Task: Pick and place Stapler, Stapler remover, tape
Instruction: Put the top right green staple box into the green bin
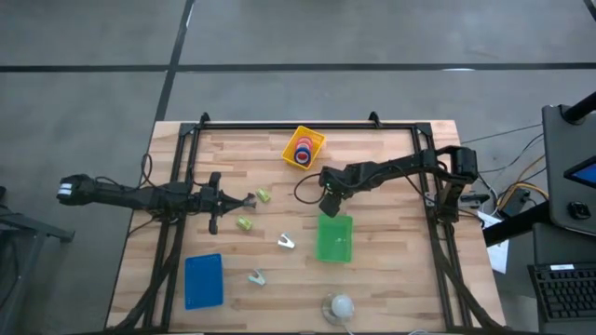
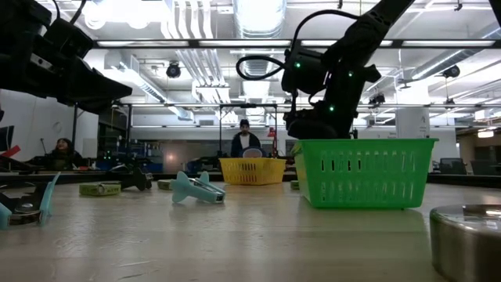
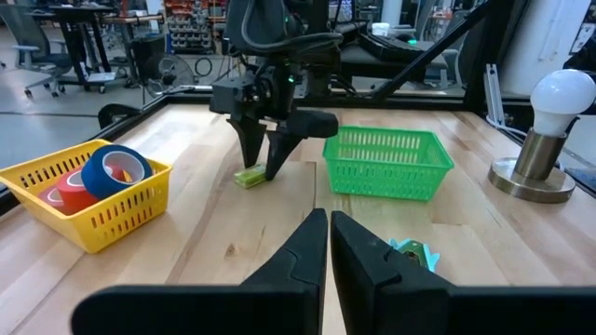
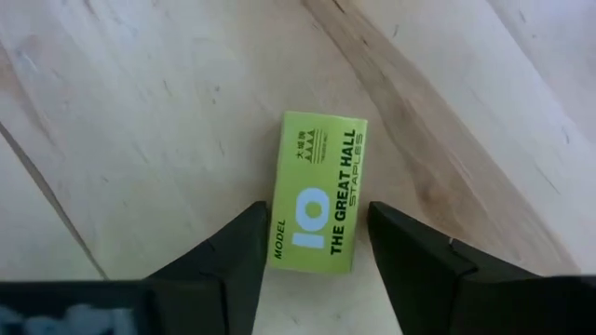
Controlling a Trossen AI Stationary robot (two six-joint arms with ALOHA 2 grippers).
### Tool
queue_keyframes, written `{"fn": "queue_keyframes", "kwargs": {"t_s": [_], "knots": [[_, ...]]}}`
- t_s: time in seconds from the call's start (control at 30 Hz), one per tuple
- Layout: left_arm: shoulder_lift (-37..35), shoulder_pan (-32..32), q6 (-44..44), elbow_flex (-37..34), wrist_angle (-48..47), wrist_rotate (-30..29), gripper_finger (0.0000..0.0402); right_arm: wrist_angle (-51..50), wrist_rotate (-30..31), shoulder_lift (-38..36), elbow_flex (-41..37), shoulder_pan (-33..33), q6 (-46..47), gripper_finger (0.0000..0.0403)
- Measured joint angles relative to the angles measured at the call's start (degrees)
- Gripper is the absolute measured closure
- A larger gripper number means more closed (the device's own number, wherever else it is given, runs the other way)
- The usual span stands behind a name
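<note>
My right gripper is open and points down at the table between the yellow bin and the green bin. A lime staple box lies flat between its fingers. My left gripper is shut and hovers left of centre, touching nothing. A teal staple remover lies on the table just beside it. A blue tape roll and red rolls sit in the yellow bin. I cannot make out a stapler. My right gripper comes at the lime staple box from above, with one finger along each long side of it. I cannot tell whether the fingers touch the box. The box lies flat on the table.
A blue bin sits near the table's near-left corner and a lamp with a white bulb at the near edge. More lime boxes and staple removers lie around the middle. People show in the room beyond.
</note>
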Motion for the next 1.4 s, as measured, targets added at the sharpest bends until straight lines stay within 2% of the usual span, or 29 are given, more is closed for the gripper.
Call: {"fn": "queue_keyframes", "kwargs": {"t_s": [0.3, 0.43, 0.63, 0.97, 1.23, 1.4], "knots": [[0.0, 0.0, 0.0, 0.0, 0.0, 0.0, 0.0378, 0.3, 1.5, 0.0, 0.0, 0.0, -2.3, 0.0300], [0.0, 0.0, 0.0, 0.0, 0.0, 0.0, 0.0378, 0.2, 1.5, 0.0, 0.1, 0.0, -4.1, 0.0300], [0.0, 0.0, 0.0, 0.0, 0.0, 0.0, 0.0378, -0.6, 0.6, -1.7, 0.1, 0.1, -3.0, 0.0276], [0.0, 0.0, 0.0, 0.0, 0.0, 0.0, 0.0378, -2.0, 0.2, -10.0, 0.1, 2.4, -2.8, 0.0295], [0.0, 0.0, 0.0, 0.0, 0.0, 0.0, 0.0378, -7.6, 0.0, -17.6, 0.1, 10.4, -3.0, 0.0286], [0.0, 0.0, 0.0, 0.0, 0.0, 0.0, 0.0378, -6.4, 0.0, -19.3, 0.1, 17.6, -0.5, 0.0291]]}}
